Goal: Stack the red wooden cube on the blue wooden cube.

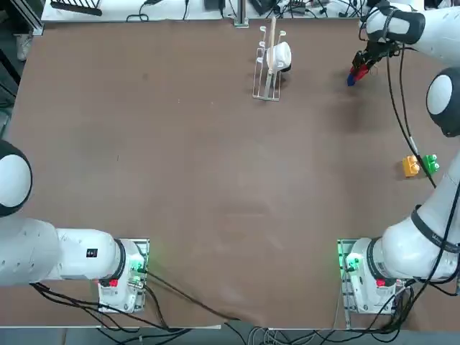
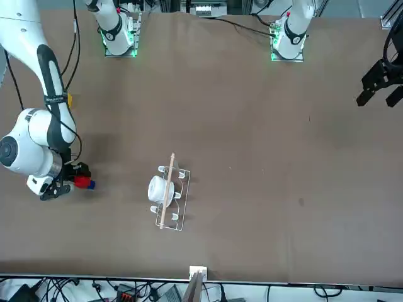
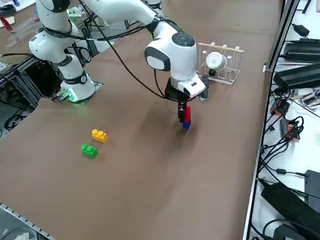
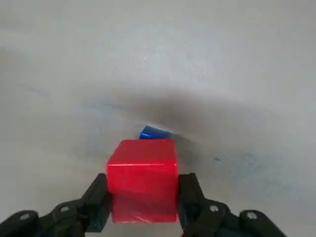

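So the desk [image 1: 180, 180] is a plain brown surface with cables along its far edge, plus a wire rack [image 1: 267, 68] holding a white cup [image 1: 279, 56], and no readable writing anywhere. Over at the far right corner the right gripper [image 4: 143, 197] has its fingers [image 4: 96, 200] clamped on the red wooden cube [image 4: 142, 177], one on each side. It's sitting right on top of the blue wooden cube [image 3: 186, 124], well away from the yellow block [image 3: 99, 135] and green block [image 3: 89, 150].

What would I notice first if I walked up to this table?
Probably the right gripper at the far right of the table, shut on the red cube and holding it right over the blue cube. Next, the rack with a white cup at the far middle, and the yellow block and green block by the right edge.
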`<state>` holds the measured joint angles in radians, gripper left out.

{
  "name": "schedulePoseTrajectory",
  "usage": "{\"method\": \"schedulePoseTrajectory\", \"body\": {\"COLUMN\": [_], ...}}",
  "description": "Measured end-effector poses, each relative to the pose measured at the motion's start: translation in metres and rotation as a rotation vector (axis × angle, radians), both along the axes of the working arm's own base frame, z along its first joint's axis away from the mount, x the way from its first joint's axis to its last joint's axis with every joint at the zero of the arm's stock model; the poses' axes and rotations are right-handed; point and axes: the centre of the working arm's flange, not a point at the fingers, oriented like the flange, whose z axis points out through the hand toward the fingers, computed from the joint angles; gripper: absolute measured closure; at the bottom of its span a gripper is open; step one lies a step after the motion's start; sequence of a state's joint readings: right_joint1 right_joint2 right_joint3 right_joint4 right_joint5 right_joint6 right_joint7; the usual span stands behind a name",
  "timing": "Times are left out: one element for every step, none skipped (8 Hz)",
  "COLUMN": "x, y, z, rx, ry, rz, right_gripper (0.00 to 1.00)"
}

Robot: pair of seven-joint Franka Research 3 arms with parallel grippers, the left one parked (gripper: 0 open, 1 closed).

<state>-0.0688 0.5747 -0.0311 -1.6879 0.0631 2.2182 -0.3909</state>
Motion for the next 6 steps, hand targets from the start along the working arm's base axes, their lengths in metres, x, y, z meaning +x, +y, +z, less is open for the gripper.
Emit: {"method": "schedulePoseTrajectory", "body": {"x": [0.0, 0.0, 0.0, 0.0001, 0.0002, 0.0003], "y": [0.0, 0.0, 0.0, 0.0, 0.0, -0.0001], "z": [0.0, 0.0, -0.0001, -0.0001, -0.0002, -0.0002], "rx": [0.0, 0.0, 0.0, 0.0, 0.0, 0.0], "ry": [0.0, 0.0, 0.0, -0.001, -0.001, -0.002], "rz": [0.0, 0.0, 0.0, -0.001, -0.001, -0.001], "right_gripper": [0.3, 0.3, 0.3, 0.3, 0.3, 0.3]}}
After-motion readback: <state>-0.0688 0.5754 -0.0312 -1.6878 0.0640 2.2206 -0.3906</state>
